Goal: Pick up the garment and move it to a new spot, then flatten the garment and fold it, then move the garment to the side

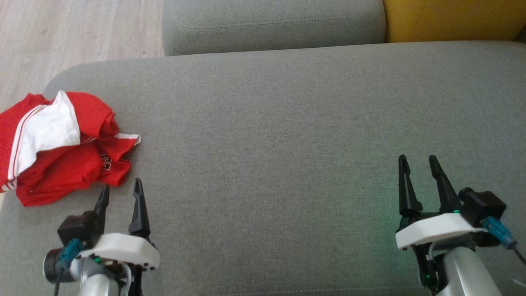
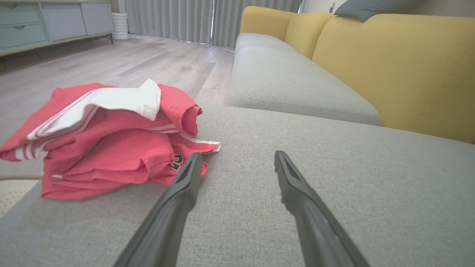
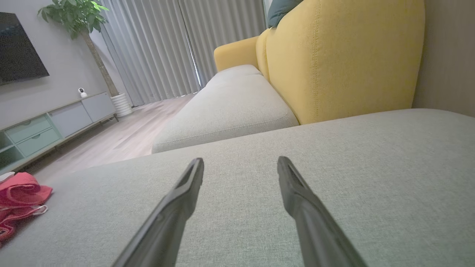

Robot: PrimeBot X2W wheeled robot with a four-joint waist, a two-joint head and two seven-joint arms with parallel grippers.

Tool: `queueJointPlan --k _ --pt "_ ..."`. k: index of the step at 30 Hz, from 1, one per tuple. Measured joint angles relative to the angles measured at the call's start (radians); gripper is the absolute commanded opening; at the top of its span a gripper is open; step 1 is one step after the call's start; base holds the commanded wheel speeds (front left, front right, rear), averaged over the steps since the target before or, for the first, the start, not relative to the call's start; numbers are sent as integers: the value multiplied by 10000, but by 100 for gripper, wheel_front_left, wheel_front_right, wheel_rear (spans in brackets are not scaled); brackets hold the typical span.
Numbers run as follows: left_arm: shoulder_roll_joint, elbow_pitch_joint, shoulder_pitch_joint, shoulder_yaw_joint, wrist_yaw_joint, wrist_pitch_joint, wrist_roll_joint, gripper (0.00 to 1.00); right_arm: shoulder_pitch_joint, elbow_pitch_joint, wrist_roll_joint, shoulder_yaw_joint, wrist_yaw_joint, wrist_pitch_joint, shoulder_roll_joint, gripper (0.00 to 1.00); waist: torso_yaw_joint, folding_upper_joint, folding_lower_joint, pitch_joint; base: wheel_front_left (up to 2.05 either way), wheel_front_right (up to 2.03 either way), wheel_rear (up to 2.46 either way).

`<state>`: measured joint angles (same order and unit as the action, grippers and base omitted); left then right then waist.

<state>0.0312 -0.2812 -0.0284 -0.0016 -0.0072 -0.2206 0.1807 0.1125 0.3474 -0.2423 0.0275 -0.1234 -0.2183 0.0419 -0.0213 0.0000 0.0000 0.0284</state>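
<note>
- Left gripper (image 1: pixel 121 187) hovers low, fingers spread and empty, just beside the garment (image 1: pixel 61 148).
- Right gripper (image 1: pixel 419 162) is likewise spread and empty, far from the garment.

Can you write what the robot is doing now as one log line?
stage: before pickup | garment: crumpled, left end of cushion | left hand: open, near garment | right hand: open, empty
</note>
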Motion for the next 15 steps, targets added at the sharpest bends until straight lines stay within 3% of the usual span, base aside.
queueJointPlan --k 11,15 --pt "13 -27 -187 -77 219 -288 -1315 100 57 184 1231 -8 0 -314 2 100 7 0 0 65 0 0 0" --pt "15 -36 -191 -71 217 -288 -1338 100 73 192 1229 -48 -2 -314 2 100 18 0 0 48 0 0 0"
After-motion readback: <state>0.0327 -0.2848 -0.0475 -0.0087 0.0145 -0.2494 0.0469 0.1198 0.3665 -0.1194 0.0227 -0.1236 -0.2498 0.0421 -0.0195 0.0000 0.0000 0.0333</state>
